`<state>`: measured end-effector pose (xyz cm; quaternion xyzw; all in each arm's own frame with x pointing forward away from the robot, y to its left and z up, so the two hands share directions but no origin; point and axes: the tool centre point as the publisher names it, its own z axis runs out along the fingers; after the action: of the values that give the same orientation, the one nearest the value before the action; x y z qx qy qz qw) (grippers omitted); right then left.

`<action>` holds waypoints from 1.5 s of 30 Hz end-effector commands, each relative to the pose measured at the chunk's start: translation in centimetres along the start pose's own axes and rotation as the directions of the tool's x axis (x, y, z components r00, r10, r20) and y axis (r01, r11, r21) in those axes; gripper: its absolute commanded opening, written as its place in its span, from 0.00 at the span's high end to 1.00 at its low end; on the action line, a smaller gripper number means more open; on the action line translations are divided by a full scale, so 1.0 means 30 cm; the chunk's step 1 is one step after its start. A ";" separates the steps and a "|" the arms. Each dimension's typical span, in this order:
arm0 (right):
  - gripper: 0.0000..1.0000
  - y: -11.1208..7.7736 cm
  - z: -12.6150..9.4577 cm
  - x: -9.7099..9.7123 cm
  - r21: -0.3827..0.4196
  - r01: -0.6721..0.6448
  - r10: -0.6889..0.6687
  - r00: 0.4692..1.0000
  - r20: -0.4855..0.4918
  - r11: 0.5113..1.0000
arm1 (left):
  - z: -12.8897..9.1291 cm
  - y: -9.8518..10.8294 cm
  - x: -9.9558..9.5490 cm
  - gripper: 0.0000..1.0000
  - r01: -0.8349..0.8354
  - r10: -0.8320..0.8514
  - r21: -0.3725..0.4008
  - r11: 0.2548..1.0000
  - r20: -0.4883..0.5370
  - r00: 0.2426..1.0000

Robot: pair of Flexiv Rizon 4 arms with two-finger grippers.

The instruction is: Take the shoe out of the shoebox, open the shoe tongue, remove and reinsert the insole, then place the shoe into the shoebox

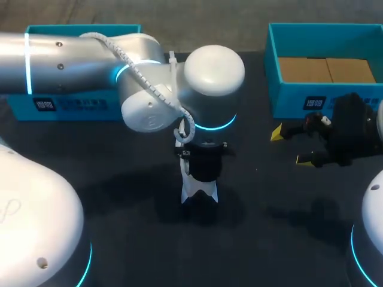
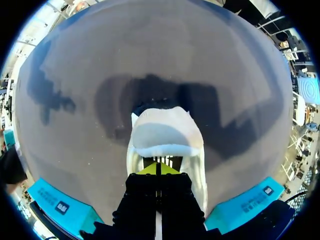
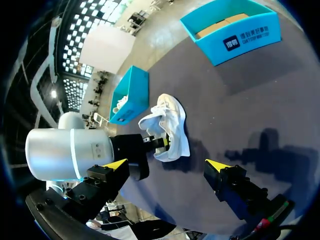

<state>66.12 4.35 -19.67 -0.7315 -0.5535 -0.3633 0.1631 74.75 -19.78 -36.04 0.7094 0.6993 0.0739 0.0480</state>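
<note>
the white shoe (image 1: 199,194), light and floppy by its look, is best pinched at its opening's rim; left jaws sit together there, right jaws apart.

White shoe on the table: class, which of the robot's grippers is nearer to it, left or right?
Left. The left gripper sits at the opening of the white shoe, tips together; the right gripper hangs open off to its side, near a blue shoebox.

This is looking like a robot lab: a left arm (image 1: 72,60) and a right arm (image 1: 376,203), blue rings (image 1: 216,126) glowing at their joints, are hanging over a dark table (image 1: 269,239) that is bearing two teal boxes (image 1: 72,107).
</note>
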 end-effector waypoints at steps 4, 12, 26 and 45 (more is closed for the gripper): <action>0.00 -0.008 -0.001 0.000 -0.004 -0.001 0.001 1.000 0.002 1.000 | -0.002 0.000 0.009 1.00 0.000 0.000 -0.002 1.000 0.005 1.000; 0.00 -0.008 -0.001 0.000 -0.004 -0.001 0.001 1.000 0.002 1.000 | -0.002 0.000 0.009 1.00 0.000 0.000 -0.002 1.000 0.005 1.000; 0.00 -0.008 -0.001 0.000 -0.004 -0.001 0.001 1.000 0.002 1.000 | 0.029 0.029 0.068 1.00 0.112 -0.112 -0.166 0.980 0.008 0.994; 0.00 -0.008 -0.001 0.000 -0.004 -0.001 0.001 1.000 0.002 1.000 | 0.032 0.232 0.032 1.00 0.112 -0.114 -0.178 0.978 0.001 0.993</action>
<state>66.05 4.31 -19.62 -0.7315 -0.5535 -0.3632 0.1631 81.41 -18.39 -35.55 0.6610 0.7289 0.1340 0.1179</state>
